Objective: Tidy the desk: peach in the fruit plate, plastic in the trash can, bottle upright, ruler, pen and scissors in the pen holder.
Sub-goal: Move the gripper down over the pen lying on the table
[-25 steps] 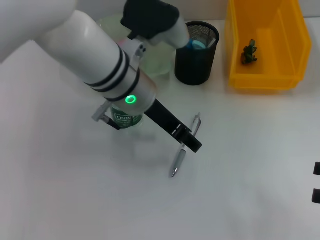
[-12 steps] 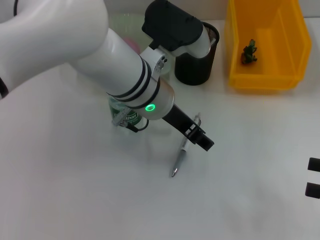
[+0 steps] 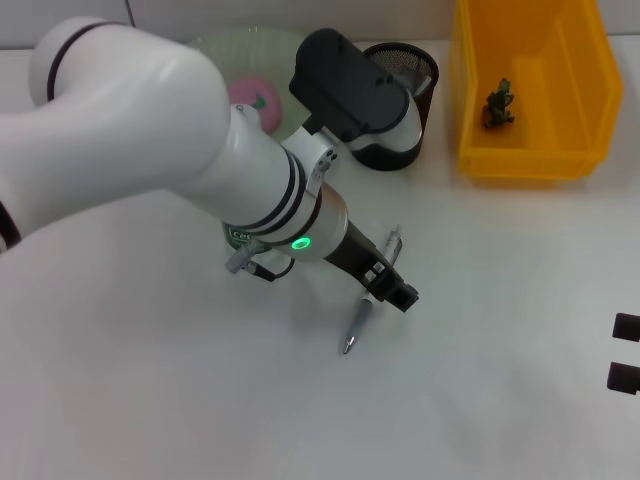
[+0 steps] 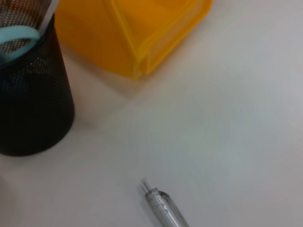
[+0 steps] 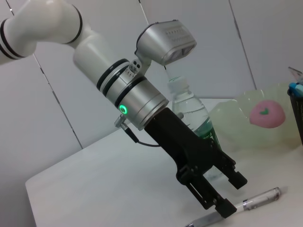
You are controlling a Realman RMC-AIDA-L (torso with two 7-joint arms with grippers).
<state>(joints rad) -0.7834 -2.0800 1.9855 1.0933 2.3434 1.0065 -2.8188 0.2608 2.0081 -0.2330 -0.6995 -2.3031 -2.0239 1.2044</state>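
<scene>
A silver pen [image 3: 358,322] lies on the white table. My left gripper [image 3: 397,291] hovers open just above its middle; the right wrist view shows the jaws [image 5: 231,193] apart over the pen [image 5: 258,198]. The left wrist view shows the pen's end [image 4: 163,205]. The bottle [image 5: 191,118] stands upright behind the left arm, with only its label [image 3: 240,237] showing from the head. The pink peach [image 3: 252,97] lies in the green fruit plate [image 3: 215,50]. The black mesh pen holder [image 3: 418,66] holds teal-handled scissors [image 4: 16,38]. My right gripper [image 3: 625,350] is parked open at the right edge.
The yellow bin [image 3: 530,150] at the back right holds a green piece of plastic [image 3: 498,103]. The bin [image 4: 137,28] stands close beside the pen holder [image 4: 33,104]. My left arm hides much of the table's middle back.
My left arm swung to the right, away from the bottle, uncovering the peach. Its gripper stayed over the pen and dropped slightly. The right gripper edged a little upward.
</scene>
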